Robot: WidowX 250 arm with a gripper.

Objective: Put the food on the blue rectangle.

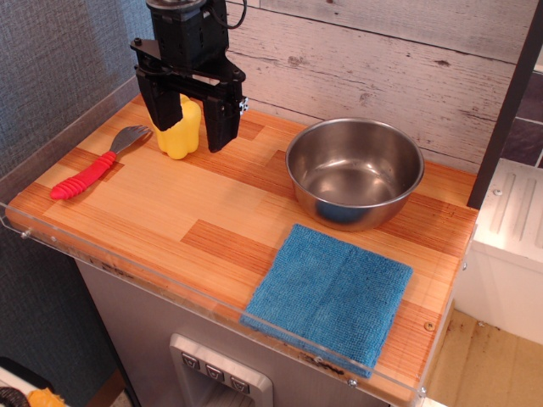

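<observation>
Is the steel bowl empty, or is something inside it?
Empty. The bowl shows only its bare shiny bottom; the pepper stands far from it, between the pincer fingers.

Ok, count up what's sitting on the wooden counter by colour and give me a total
Yellow: 1, the pepper
Red-handled: 1, the spork
Silver: 1, the steel bowl
Blue: 1, the cloth
Total: 4

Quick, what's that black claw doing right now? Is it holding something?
Gripper: open, its fingers either side of the yellow pepper, which sits on the table; not gripped yet.
</observation>
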